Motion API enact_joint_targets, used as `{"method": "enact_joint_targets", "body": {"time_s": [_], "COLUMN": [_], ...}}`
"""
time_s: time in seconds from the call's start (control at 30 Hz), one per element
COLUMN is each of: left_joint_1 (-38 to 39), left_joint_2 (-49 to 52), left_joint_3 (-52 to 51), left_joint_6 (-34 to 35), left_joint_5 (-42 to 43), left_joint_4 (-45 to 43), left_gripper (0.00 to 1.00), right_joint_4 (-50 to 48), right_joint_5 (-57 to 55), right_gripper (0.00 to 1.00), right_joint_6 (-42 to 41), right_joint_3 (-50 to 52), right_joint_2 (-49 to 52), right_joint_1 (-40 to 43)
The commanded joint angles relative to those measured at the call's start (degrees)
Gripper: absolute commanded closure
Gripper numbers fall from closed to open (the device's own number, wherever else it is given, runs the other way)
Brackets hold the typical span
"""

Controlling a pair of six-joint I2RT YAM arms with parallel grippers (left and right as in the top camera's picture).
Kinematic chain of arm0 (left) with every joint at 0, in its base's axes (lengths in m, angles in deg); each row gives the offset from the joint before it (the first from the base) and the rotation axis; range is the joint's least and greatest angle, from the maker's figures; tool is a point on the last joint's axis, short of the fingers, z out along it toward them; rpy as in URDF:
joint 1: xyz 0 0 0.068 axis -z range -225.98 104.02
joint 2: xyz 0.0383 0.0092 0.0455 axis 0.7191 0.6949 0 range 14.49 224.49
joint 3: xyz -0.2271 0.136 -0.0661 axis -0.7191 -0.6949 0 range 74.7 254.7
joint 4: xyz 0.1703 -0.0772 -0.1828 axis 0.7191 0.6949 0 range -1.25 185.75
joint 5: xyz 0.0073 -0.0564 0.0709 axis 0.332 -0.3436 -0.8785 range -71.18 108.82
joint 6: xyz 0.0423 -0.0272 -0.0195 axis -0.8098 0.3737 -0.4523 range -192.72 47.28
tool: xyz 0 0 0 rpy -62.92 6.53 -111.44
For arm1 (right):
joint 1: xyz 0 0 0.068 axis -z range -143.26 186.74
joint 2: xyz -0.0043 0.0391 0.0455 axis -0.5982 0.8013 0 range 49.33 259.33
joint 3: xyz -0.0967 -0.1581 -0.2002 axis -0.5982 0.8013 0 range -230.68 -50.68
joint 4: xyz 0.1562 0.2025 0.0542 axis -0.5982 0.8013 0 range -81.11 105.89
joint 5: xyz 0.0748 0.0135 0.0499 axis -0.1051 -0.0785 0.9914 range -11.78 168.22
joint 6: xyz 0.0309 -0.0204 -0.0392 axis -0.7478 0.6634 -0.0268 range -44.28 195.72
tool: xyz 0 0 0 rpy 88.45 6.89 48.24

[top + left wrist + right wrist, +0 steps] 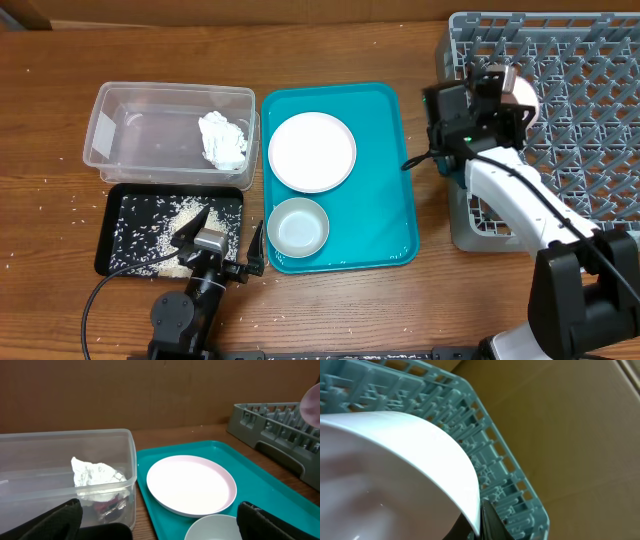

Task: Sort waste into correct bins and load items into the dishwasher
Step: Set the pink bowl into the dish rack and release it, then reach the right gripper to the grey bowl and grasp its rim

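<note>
My right gripper [497, 95] is shut on a white bowl [522, 97] and holds it tilted over the left edge of the grey dish rack [570, 150]. The bowl fills the right wrist view [395, 470], with a finger on its rim [476, 525]. My left gripper [226, 240] is open and empty, raised between the black tray [125, 205] and the teal tray; its fingers show in the left wrist view [160, 527]. The clear tub [120, 110] holds the tissue wad [223, 140] and the red wrapper [107, 505]. Rice scraps [160, 225] lie in the black tray. The chopsticks and cup are out of view.
A teal tray [385, 180] in the middle holds a white plate [312, 150] and a second white bowl [298, 227]. A few rice grains lie scattered on the wooden table left of the black tray. The right arm's cable hangs beside the rack's left wall.
</note>
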Motion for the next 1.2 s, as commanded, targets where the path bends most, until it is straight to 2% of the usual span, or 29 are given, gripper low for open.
{"method": "enact_joint_targets", "body": {"time_s": [0.0,0.13,0.23,0.4,0.5,0.57,0.63,0.67,0.83,0.93,1.03,1.1,1.17], "left_joint_1": [-0.6,-0.6,-0.6,-0.6,-0.6,-0.6,-0.6,-0.6,-0.6,-0.6,-0.6,-0.6,-0.6], "left_joint_2": [-0.5,-0.5,-0.5,-0.5,-0.5,-0.5,-0.5,-0.5,-0.5,-0.5,-0.5,-0.5,-0.5], "left_joint_3": [-0.3,-0.3,-0.3,-0.3,-0.3,-0.3,-0.3,-0.3,-0.3,-0.3,-0.3,-0.3,-0.3], "left_joint_6": [-1.2,-1.2,-1.2,-1.2,-1.2,-1.2,-1.2,-1.2,-1.2,-1.2,-1.2,-1.2,-1.2], "left_joint_5": [-0.2,-0.2,-0.2,-0.2,-0.2,-0.2,-0.2,-0.2,-0.2,-0.2,-0.2,-0.2,-0.2], "left_joint_4": [0.1,0.1,0.1,0.1,0.1,0.1,0.1,0.1,0.1,0.1,0.1,0.1,0.1], "left_gripper": [0.00,0.00,0.00,0.00,0.00,0.00,0.00,0.00,0.00,0.00,0.00,0.00,0.00], "right_joint_4": [-0.4,1.5,3.4,3.3,5.5,7.2,9.5,10.0,11.8,15.8,23.2,32.5,35.7], "right_joint_5": [2.3,6.2,10.5,10.5,8.7,8.2,7.6,7.4,7.2,7.2,8.3,20.3,34.5], "right_gripper": [0.96,0.96,0.96,0.96,0.91,0.81,0.66,0.56,0.26,0.26,0.25,0.25,0.25], "right_joint_6": [2.1,2.1,1.6,1.6,1.6,1.6,0.3,-0.5,-3.0,-4.2,-9.8,-12.0,-11.9], "right_joint_3": [-0.8,-0.7,0.1,3.1,3.1,3.1,3.1,3.1,2.6,0.2,-4.2,-11.7,-15.9], "right_joint_2": [0.2,0.2,0.2,0.3,0.3,0.3,0.3,0.3,0.3,-0.2,-1.8,-3.8,-4.5], "right_joint_1": [4.4,5.6,3.4,-0.4,-2.1,-2.9,-4.6,-5.1,-7.1,-8.3,-10.3,-13.4,-15.7]}}
